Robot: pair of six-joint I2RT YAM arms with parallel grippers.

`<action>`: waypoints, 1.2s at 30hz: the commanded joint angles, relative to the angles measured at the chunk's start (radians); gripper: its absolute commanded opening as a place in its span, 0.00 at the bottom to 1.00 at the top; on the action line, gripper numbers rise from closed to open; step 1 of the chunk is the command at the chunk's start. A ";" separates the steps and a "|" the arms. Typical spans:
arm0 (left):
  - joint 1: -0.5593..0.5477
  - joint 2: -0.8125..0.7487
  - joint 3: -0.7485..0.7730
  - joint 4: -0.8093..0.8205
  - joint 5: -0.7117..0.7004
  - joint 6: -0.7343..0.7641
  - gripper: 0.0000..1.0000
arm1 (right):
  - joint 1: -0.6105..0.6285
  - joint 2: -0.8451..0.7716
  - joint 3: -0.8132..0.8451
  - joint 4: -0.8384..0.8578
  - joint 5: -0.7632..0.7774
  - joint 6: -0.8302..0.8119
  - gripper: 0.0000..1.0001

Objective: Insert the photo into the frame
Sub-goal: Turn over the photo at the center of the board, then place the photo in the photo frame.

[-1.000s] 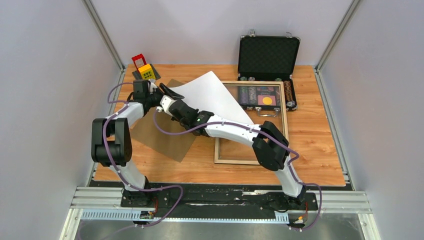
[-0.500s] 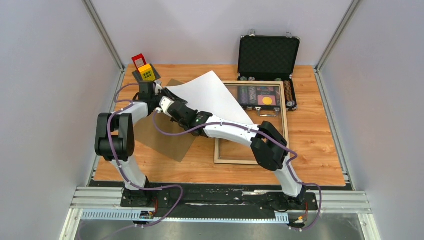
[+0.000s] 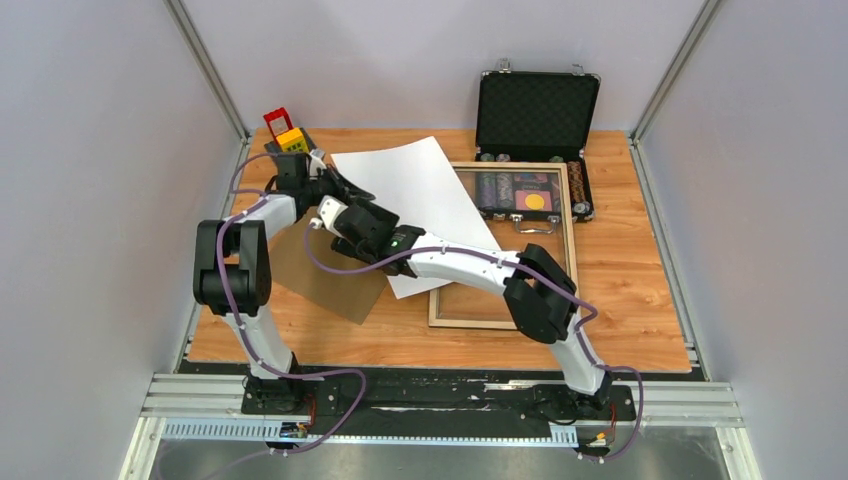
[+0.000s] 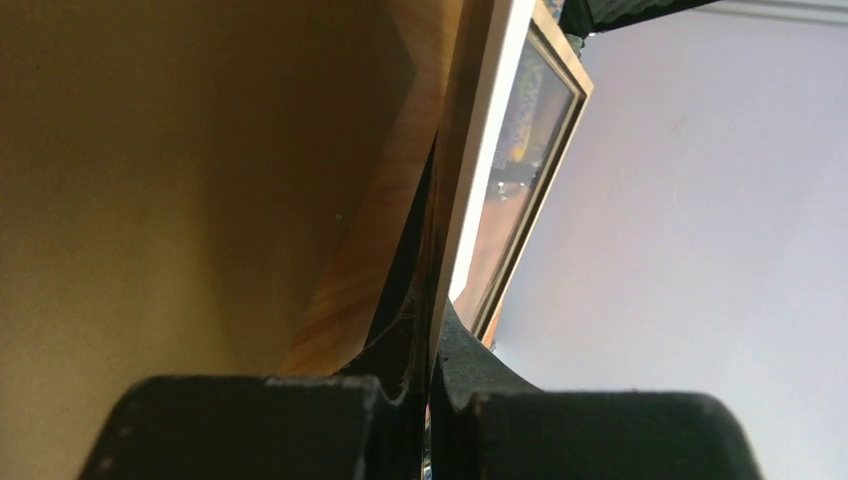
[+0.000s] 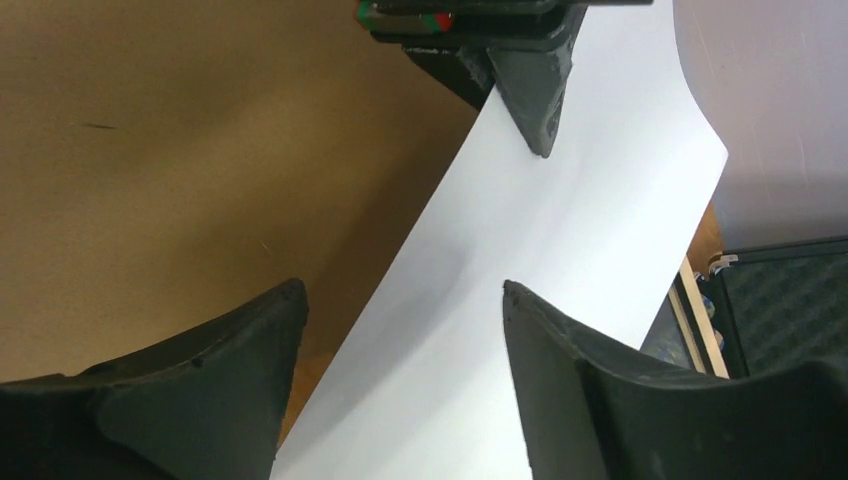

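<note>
At upper left of the overhead view, the left gripper (image 4: 432, 350) now pinches the edge of the photo (image 3: 420, 190) as the right gripper (image 5: 402, 292) spreads its fingers and lets go, a handover with the frame (image 3: 460, 323) not yet filled.

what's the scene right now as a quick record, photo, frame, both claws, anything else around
frame: propped aslant on the chip case, pale face up, right of centre
photo: white back up, bowed, askew across the frame's left rail and the backing board; not seated
left claw: shut on the photo's edge
right claw: open over the photo, gripping nothing
other: open chip case far right; toy blocks far-left corner
</note>
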 commanded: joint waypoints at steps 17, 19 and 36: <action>-0.148 0.072 0.324 -0.274 0.080 0.359 0.00 | -0.204 -0.384 -0.093 -0.005 -0.077 0.080 0.89; -0.172 0.106 0.355 -0.274 0.099 0.362 0.00 | -0.257 -0.420 -0.117 -0.008 -0.116 0.100 0.89; -0.343 0.356 0.490 0.037 0.207 0.165 0.00 | -0.830 -0.780 -0.502 -0.077 -0.572 0.323 0.87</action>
